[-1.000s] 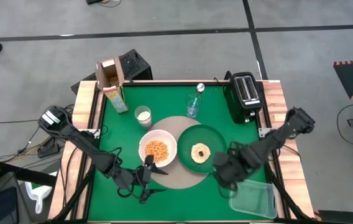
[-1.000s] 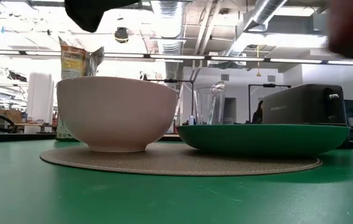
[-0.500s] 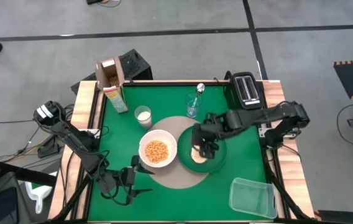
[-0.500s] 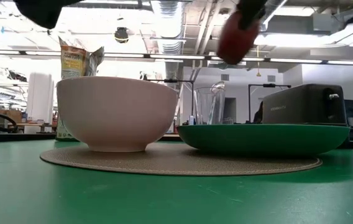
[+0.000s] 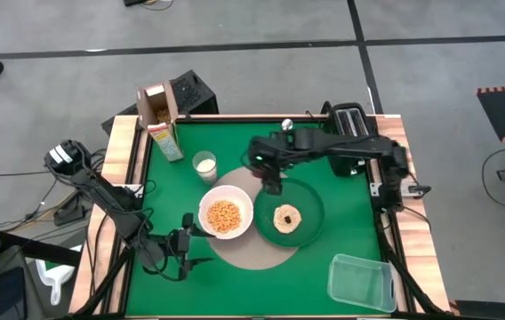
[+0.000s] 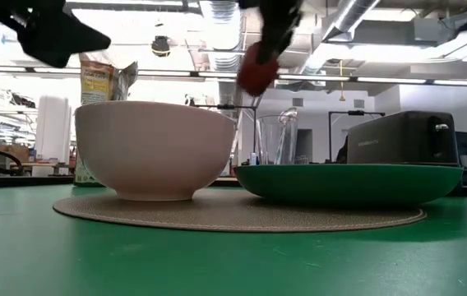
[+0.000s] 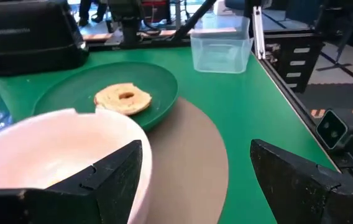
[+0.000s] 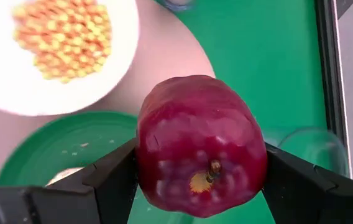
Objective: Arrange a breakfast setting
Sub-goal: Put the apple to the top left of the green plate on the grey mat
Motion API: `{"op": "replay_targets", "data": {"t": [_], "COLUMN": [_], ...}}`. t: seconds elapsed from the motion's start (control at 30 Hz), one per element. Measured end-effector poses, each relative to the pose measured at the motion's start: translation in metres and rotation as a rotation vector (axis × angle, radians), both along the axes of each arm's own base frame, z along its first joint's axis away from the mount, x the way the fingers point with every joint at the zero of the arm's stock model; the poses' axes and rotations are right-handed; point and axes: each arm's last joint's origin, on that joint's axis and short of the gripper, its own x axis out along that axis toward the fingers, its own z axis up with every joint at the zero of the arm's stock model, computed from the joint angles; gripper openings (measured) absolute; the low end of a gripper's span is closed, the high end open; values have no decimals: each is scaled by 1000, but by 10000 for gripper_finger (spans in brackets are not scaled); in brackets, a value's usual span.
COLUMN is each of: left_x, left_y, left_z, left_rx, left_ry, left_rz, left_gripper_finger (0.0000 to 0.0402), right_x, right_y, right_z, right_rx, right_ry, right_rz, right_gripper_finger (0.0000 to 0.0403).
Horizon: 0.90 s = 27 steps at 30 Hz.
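My right gripper [image 5: 270,178] is shut on a small red apple [image 8: 201,146] and hangs above the far left rim of the green plate [image 5: 310,200]; the apple also shows in the low view [image 6: 256,67]. The plate holds a round bread [image 5: 286,216] and sits on the tan mat [image 5: 251,253] beside the white bowl [image 5: 226,215] of cereal. A white cup [image 5: 204,164] and a clear glass [image 5: 276,148] stand beyond the mat. My left gripper [image 5: 186,249] is open and empty by the bowl's near left side [image 7: 52,149]. My right gripper pinches the apple's two opposite sides [image 8: 148,155] between its two fingers [image 8: 102,183]. The fingers come from above, pointing down. The apple is lifted clear of the table, with its stem pit [image 8: 212,168] facing the wrist camera.
A black toaster [image 5: 350,133] stands at the far right and a cereal box [image 5: 162,124] at the far left. A clear plastic container [image 5: 362,283] lies at the near right corner. Bare green table shows along the near edge.
My right gripper has carried the apple from near the clear container at the near right, across the plate, toward the far left, high above the table. My left gripper has drawn back from the bowl toward the table's left edge and stays open.
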Motion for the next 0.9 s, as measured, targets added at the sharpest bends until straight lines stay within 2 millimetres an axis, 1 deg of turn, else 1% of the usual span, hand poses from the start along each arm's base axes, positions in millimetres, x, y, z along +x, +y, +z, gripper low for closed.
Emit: {"op": "replay_targets", "data": {"t": [0.17,0.27,0.37,0.67,0.9], "left_x": [-9,-15,-20,-20,-20], "left_y": [5,5,6,7,8], "left_z": [11,7,1,-1,-1], "left_rx": [0,-35,-83,-141,-137], "left_ry": [9,21,32,27,24], "left_rz": [-37,-38,-10,29,38], "left_gripper_finger": [286,286,286,286,286], "right_x": [28,41,52,71,81], "right_y": [-21,-30,-38,-42,-42], "right_z": [-10,-22,-40,-97,-126], "right_rx": [-6,-2,12,30,56], "right_ry": [62,123,190,367,429], "right_rz": [-14,-23,-32,-8,19], "right_gripper_finger": [314,314,314,314,314]}}
